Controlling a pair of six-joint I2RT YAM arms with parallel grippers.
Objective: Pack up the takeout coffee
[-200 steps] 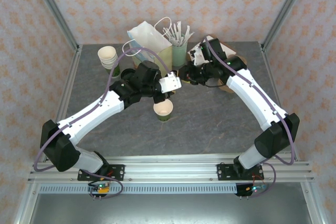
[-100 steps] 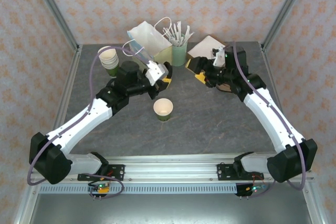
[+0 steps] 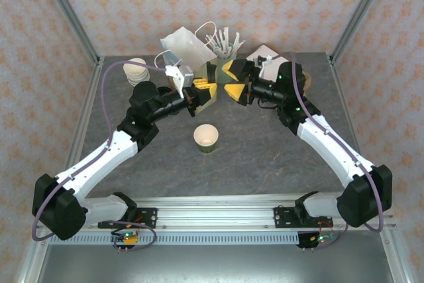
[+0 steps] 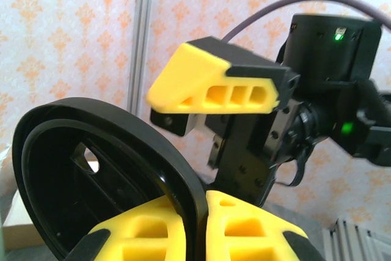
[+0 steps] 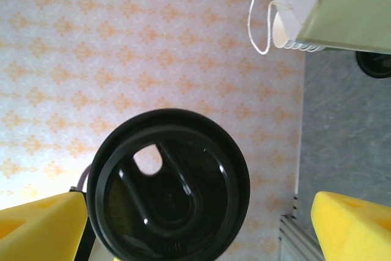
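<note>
Green paper makes the small cup [image 3: 206, 138] that stands upright on the grey stone-look counter [image 3: 265, 154]. It sits near the middle, with its top open and its cream inside showing. Nothing touches it, and both arms are up above the counter, further back than the cup.

The left hand [image 3: 204, 89] is clenched on a round black plastic lid [image 4: 91, 175]. In the left wrist view the lid stands on its edge, and its rim is pinched tight between the two yellow pads at the bottom. The lid has a small drink hole near its rim.

The right hand [image 3: 232, 79] points at the left hand from the other side, and the two are very close. Its yellow fingers [image 4: 201, 84] are spread wide and grip nothing. In the right wrist view the flat face of the lid looks straight at the camera, and one yellow pad sits on each side of it. The pad on the right of that view is clear of the lid. The pad on the left is just beside the rim, and it is hard to tell if they touch.

Behind the hands stands a tall white and pale green paper bag [image 3: 189, 48] with string handles. A stack of green paper cups [image 3: 136, 71] stands to its left. A bunch of white plastic cutlery [image 3: 222, 39] sticks up just to the right of the bag.
</note>
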